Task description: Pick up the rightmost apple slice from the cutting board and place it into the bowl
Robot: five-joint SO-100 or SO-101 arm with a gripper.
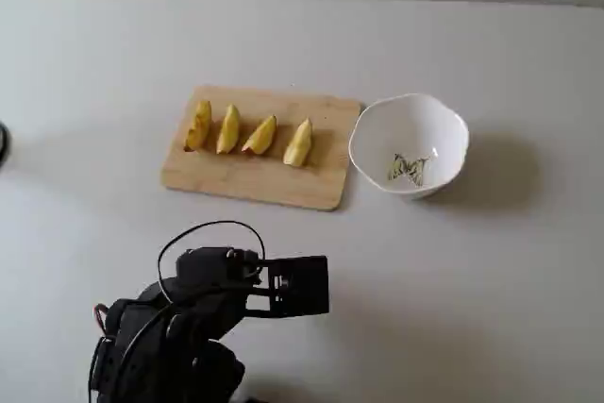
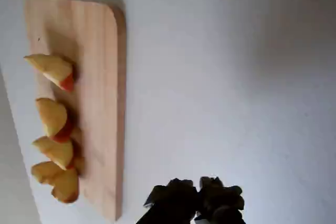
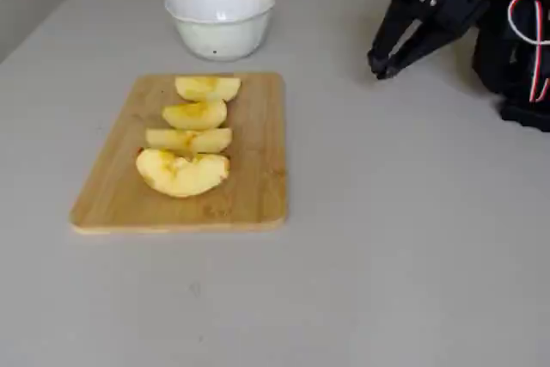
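Note:
The cutting board [image 1: 321, 186] holds several apple wedges in a row. The pale apple slice [image 1: 299, 142] is the rightmost in a fixed view and lies nearest the bowl [image 1: 444, 129]. It also shows in the other fixed view [image 3: 208, 88] and at the top of the row in the wrist view [image 2: 52, 69]. The white bowl [image 3: 221, 27] is empty and has a butterfly drawing inside. My gripper [image 1: 323, 285] hangs above the bare table in front of the board, apart from everything. Its fingers meet at the tips in the wrist view [image 2: 197, 200] and in a fixed view [image 3: 382, 68], holding nothing.
A darker slice with brown marks [image 1: 198, 125] lies at the row's left end, with two yellow wedges [image 1: 228, 129] [image 1: 260, 135] between it and the pale one. The arm's base [image 1: 160, 346] stands at the table's front. A dark object [image 1: 2, 143] shows at the left edge.

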